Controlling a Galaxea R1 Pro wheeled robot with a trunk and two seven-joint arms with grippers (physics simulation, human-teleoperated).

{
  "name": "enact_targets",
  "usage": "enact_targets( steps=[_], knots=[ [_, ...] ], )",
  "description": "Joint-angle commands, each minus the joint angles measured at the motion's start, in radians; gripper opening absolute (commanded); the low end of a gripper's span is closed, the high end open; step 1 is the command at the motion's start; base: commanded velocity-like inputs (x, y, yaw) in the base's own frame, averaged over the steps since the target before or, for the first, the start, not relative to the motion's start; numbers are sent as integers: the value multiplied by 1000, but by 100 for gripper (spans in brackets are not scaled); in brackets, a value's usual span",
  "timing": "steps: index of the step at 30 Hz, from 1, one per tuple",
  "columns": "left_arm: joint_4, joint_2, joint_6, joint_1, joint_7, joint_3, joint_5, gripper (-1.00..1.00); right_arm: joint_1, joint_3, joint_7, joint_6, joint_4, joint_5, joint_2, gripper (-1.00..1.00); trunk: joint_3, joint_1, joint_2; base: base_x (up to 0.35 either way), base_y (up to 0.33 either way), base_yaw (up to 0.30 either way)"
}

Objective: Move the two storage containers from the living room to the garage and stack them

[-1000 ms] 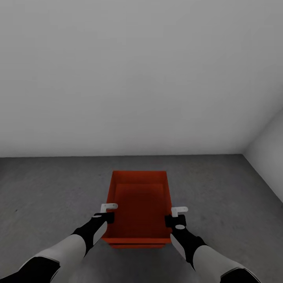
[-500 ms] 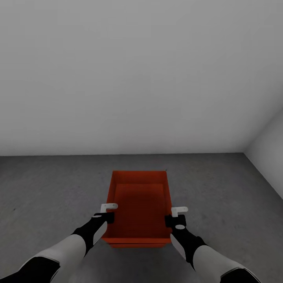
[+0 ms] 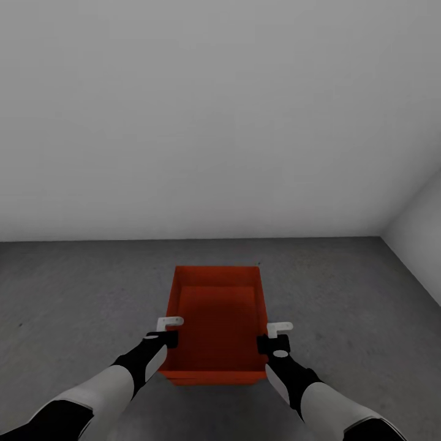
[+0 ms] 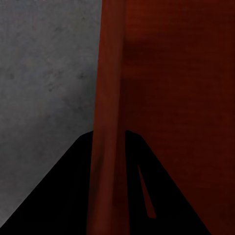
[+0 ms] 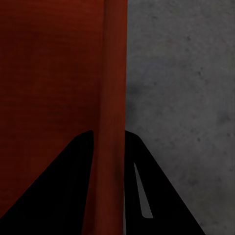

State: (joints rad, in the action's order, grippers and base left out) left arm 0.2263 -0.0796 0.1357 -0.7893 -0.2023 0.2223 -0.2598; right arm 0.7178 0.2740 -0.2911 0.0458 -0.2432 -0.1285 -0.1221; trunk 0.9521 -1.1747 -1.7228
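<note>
In the head view the left arm comes up from the lower left corner of the frame, and the left gripper (image 3: pixel 164 331) sits at the left long wall of the red-orange storage container (image 3: pixel 215 318), low in the centre of the frame. In the left wrist view that wall runs as a thin red strip between the two dark fingers (image 4: pixel 58 196), one finger outside over the floor (image 4: pixel 44 73) and one inside the bin, so the jaws stand narrow and clamped on the wall. The container is held open-topped above the dark grey mottled concrete, its far short end toward a pale grey wall (image 3: pixel 214 110) that covers the upper half of the frame; a second pale wall (image 3: pixel 422 245) meets it at the right edge. A thin red edge shows just under the container's near end; whether that is a second bin beneath cannot be told. On the right, the right gripper (image 3: pixel 274 335) holds the opposite long wall the same way, jaws narrow, the wall pinched between its fingers (image 5: pixel 161 196).
</note>
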Motion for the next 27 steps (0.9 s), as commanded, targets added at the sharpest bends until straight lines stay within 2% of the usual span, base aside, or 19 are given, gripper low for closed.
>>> enact_targets(
  steps=[1, 16, 27],
  knots=[
    [5, 18, -76, -1, -84, -62, 16, -100, 0, -30, -69, 6, 3, -19, 1, -100, 1, 0, 0, 0, 0, 0],
    [5, 19, -76, -1, -86, -62, 16, -100, 0, -30, -68, 5, 3, -19, 1, -100, 1, 0, 0, 0, 0, 1],
    [5, 18, -76, -1, -87, -62, 15, -100, 0, -30, -68, 4, 3, -16, 2, -100, 1, 0, 0, 0, 0, 97]
  ],
)
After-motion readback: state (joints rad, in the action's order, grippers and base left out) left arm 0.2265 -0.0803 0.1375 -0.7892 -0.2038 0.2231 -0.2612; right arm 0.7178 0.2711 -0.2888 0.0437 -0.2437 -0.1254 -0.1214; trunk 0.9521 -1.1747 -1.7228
